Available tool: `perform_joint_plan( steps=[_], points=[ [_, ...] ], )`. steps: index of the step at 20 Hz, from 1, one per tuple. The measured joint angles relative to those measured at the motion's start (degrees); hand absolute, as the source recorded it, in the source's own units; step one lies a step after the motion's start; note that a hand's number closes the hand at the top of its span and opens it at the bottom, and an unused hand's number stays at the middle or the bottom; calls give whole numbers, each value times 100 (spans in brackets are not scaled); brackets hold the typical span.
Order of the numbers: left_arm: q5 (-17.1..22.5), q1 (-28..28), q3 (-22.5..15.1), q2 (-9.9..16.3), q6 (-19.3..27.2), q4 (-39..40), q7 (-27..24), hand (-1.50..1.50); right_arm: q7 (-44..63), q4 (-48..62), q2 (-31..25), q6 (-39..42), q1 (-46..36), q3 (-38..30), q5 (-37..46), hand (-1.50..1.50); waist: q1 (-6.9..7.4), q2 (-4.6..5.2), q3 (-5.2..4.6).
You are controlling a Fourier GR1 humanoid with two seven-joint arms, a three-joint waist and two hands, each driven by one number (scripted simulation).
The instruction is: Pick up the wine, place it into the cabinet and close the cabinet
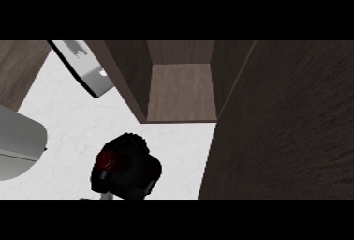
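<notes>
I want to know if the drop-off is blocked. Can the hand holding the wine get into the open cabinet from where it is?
Probably yes: the hand curled round the wine sits just below the cabinet opening, with only bare counter between; the open door stands aside.

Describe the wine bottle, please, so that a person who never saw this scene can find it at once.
Find the open wooden cabinet at the top of the view, then look down onto the white counter before it. There a black hand curls round the wine bottle; its dark red round top is the only red thing.
</notes>
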Motion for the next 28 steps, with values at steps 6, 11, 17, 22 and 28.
perform_joint_plan(
  steps=[6,11,17,22,28],
  points=[
    [-66,-379,-381,-5,991,-115,157,150,-98,-1,-96,-19,25,-48,-39,-150,-18,10,-3],
    [-216,-888,-308,-4,1413,149,343,150,-389,4,-174,-1,261,-72,-90,-150,-25,18,-1],
    [-254,-1537,-237,-6,1636,798,311,150,-380,-11,-287,25,278,-175,-127,-150,-42,27,-5],
    [-200,-2151,-85,10,1693,1427,316,150,-514,-4,-295,19,347,-120,-155,-150,-54,30,-5],
    [36,-2888,-18,-3,1755,2371,134,150,-701,-3,-371,65,433,-175,-195,-150,-93,41,-5]
  ],
)
